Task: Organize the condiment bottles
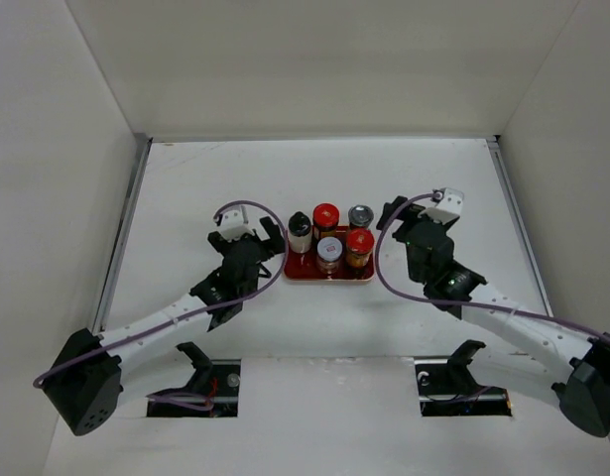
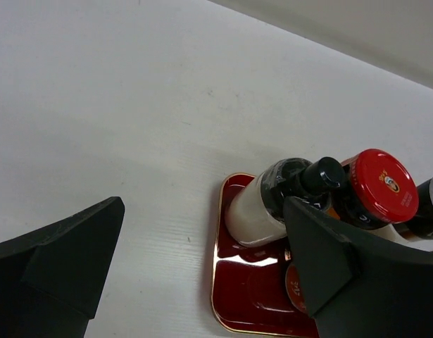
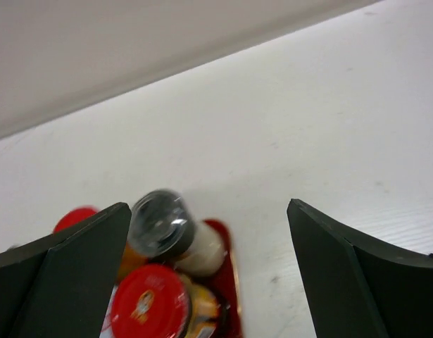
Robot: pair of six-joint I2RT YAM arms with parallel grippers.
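Observation:
Five condiment bottles stand together on a red tray: a black-capped white one, two red-capped ones, and two silver-capped ones. My left gripper is open and empty just left of the tray. In the left wrist view its right finger overlaps the tray, close to the black-capped bottle. My right gripper is open and empty just right of the tray. In the right wrist view the silver-capped bottle and a red-capped one lie by its left finger.
White walls enclose the white table on the left, back and right. A metal rail runs along the left edge. Both arm bases sit at the near edge.

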